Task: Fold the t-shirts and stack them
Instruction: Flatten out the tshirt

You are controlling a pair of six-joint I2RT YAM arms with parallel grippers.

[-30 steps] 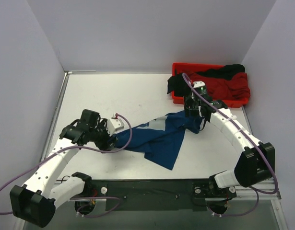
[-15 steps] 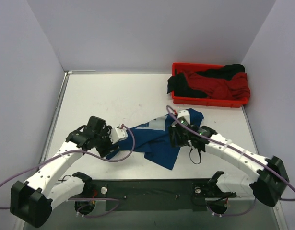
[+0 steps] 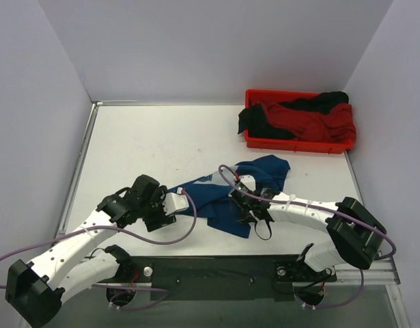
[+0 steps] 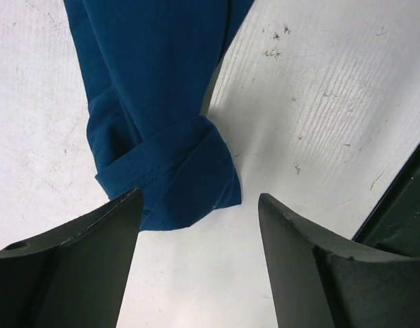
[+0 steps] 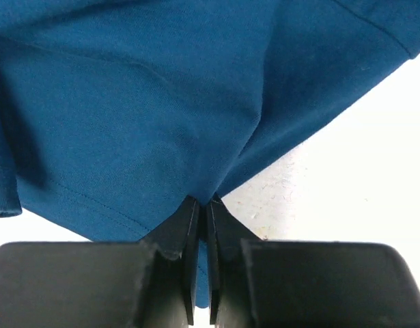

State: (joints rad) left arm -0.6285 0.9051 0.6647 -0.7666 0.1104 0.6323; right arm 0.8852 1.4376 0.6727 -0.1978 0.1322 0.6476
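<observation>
Lying crumpled on the white surface point(image 3: 162, 137) between the arms, the navy t-shirt point(image 3: 213, 198) has a fold pinched in the closed right end effector point(image 5: 203, 205), while the left end effector point(image 4: 199, 205) stands wide, the shirt's rolled edge just ahead in the gap

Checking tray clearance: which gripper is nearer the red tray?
Right. The right gripper, shut on the navy t-shirt, is below the red tray in the top view; the open left gripper sits farther left, across the shirt.
</observation>
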